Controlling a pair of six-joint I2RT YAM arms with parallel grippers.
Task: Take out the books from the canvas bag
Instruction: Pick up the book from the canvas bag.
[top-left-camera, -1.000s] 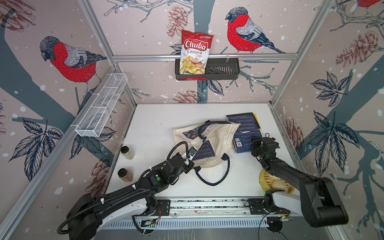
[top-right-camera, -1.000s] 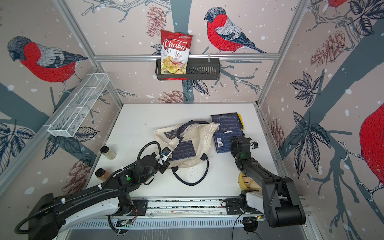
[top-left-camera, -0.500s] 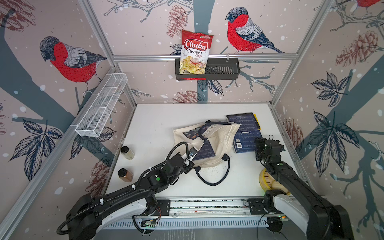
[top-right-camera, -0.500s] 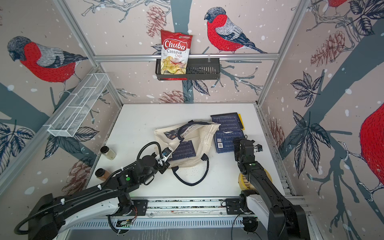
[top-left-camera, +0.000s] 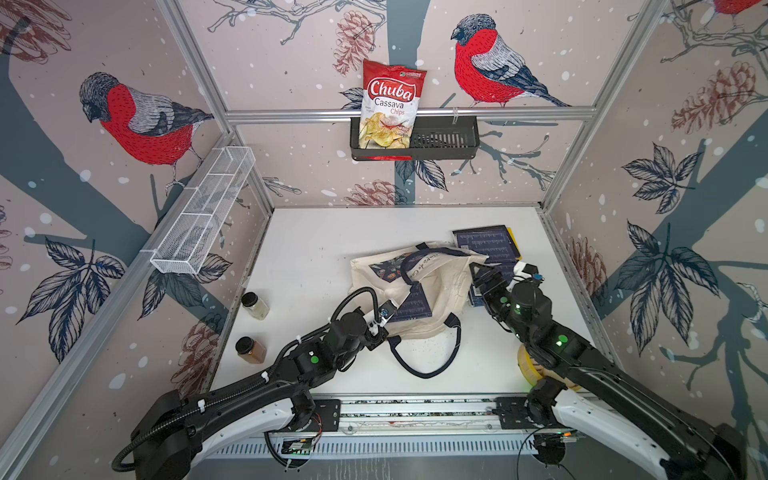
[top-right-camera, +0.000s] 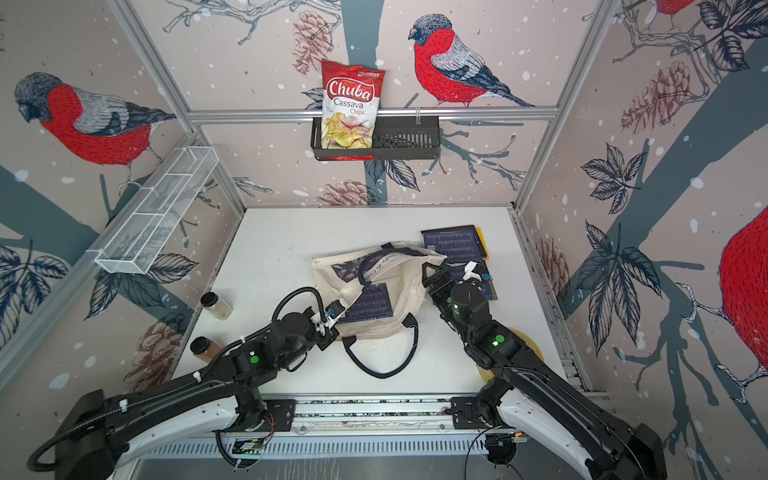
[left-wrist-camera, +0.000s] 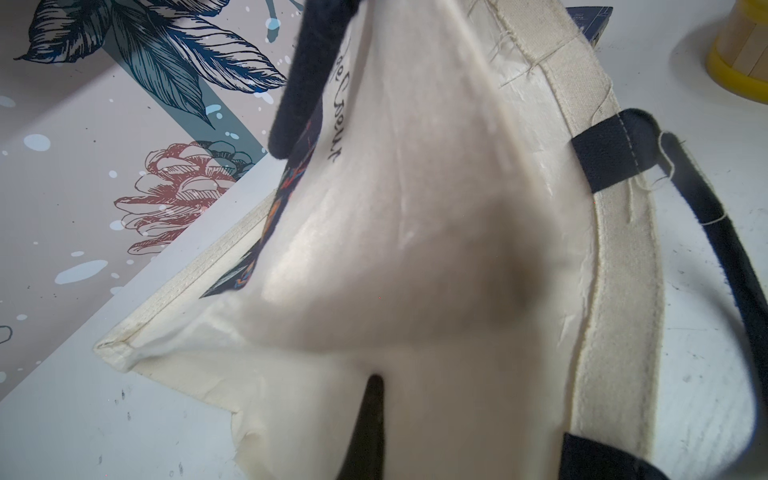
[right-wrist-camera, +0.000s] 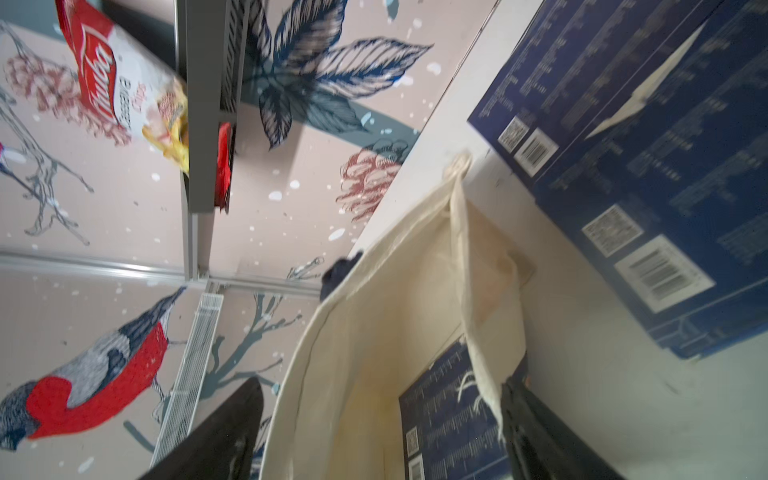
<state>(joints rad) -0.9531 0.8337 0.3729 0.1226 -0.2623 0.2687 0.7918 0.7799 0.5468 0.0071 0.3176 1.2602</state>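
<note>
Right tool (top-left-camera: 478, 272), jaws apart, stands at the right side of the cream canvas bag (top-left-camera: 451, 286), and the thin navy paperback book (top-left-camera: 409, 308) inside lies to its left, while the left tool (top-left-camera: 379, 332) is clamped on the bag's near edge.

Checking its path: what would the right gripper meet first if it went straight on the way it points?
Probably the canvas bag: its mouth cloth hangs between the open fingers of the right gripper. The navy book inside comes next; depth is unclear.

your left arm (top-left-camera: 257, 386) lies low, stretched from the table's (top-left-camera: 324, 249) front edge toward its middle, left gripper (top-left-camera: 380, 330) pinched tight on the canvas bag (top-left-camera: 449, 286) hem. your right arm (top-left-camera: 582, 365) bends near the right edge, right gripper (top-left-camera: 480, 273) with jaws wide apart.
</note>
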